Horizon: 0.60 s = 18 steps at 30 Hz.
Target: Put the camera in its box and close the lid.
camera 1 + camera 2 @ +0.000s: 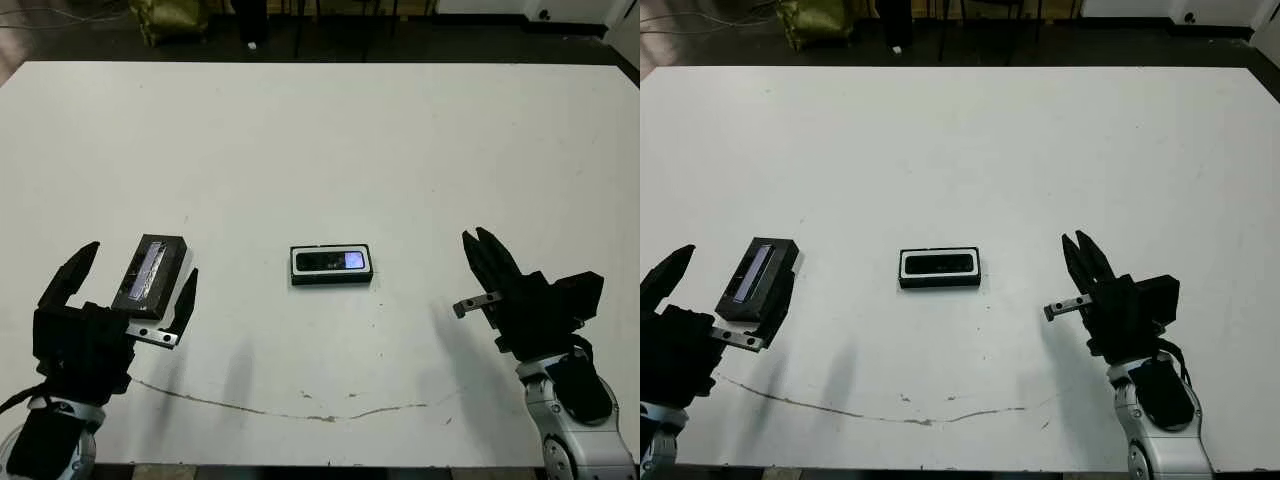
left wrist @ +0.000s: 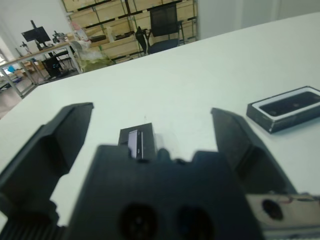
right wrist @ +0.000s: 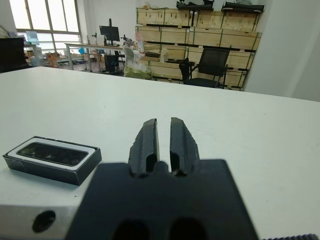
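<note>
- Two grippers sat low over the white table [image 1: 320, 140], one on each side of the box [image 1: 332, 265].
- The box lay flat near the middle of the table, well apart from both grippers. It was a small, shallow black tray with a white edge inside.
- The camera [image 1: 333, 261] was already lying in the box. It was a slim black bar with round ends, and a little bluish screen glowed on top.
- The lid [image 1: 152, 274] lay on the table below and beyond the fingers of the left gripper [image 1: 132, 287]. It was flat, black and boxy, with a shiny silvery strip down its face.
- The left gripper was spread wide above the lid and did not seem to be squeezing it. It was still too high to pinch the lid so it could be carried to the box.
- The right gripper [image 1: 480, 256] had its two black fingers pressed nearly together and held nothing. It looked like it was just waiting out of the way.
</note>
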Motion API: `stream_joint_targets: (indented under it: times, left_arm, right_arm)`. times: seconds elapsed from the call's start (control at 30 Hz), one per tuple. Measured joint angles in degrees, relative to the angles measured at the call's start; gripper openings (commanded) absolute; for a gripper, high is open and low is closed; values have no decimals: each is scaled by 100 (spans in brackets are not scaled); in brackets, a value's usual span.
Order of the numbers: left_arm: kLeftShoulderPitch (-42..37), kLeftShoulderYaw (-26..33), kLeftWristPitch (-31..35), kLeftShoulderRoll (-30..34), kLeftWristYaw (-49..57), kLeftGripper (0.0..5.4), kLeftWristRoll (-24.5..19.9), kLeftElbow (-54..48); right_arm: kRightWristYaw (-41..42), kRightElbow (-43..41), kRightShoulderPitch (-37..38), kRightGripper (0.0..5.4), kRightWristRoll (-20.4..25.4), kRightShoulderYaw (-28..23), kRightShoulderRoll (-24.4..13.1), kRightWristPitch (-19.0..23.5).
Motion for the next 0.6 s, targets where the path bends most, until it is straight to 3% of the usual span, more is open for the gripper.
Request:
stream_joint_targets:
  times: [0.17, 0.43, 0.6]
  left_arm:
    - [-195, 81, 345, 185, -63, 538, -215, 104]
    - [-526, 429, 1902, 272, -36, 538, -1311, -108]
    - [-726, 684, 2436, 415, -21, 538, -1820, -145]
  right_arm:
    - [-44, -9, 6, 0, 12, 4, 19, 45]
    - [-68, -22, 5, 0, -32, 13, 17, 46]
    - [-45, -20, 4, 0, 7, 13, 18, 68]
